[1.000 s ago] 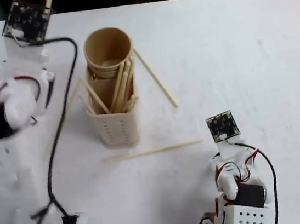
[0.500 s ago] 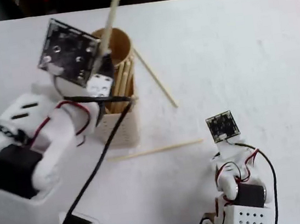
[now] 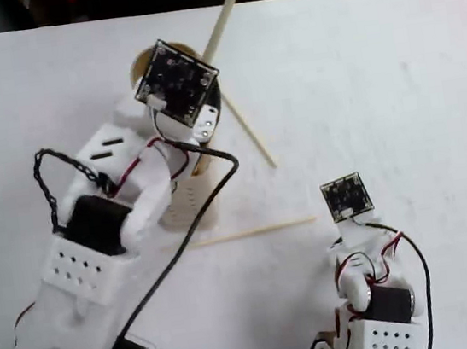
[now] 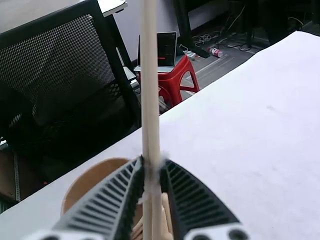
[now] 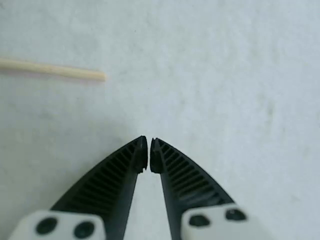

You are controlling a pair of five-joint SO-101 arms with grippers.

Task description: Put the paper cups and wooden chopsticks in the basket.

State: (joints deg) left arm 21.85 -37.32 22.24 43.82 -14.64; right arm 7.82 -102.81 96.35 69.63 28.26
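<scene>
Your left arm (image 3: 105, 213) stood over the far-left part of the bench (image 3: 393, 76). The left jaws were clamped tight on a wooden chopstick (image 4: 150, 90), which rose nearly upright from between them. Seen from the high camera, its top end leaned far and right past the bench edge. Directly beneath the jaws sat the paper cup (image 4: 92, 177), its open rim just above the basket (image 3: 188, 206). The arm hid how far the cup sat inside the basket. A second chopstick (image 3: 250, 134) lay slanted on the bench just right of the basket, running from far-left to near-right. A third chopstick (image 3: 250, 232) lay flat nearer to you, its left end close to the basket's near wall and its right end pointing toward your right arm (image 3: 370, 294). The right jaws hung low over bare bench at the near right, closed to a hairline gap and holding nothing, with the tip of that third chopstick near but apart from them. A black mesh chair (image 4: 60, 90) and a red stool (image 4: 172, 85) stood beyond the bench.
</scene>
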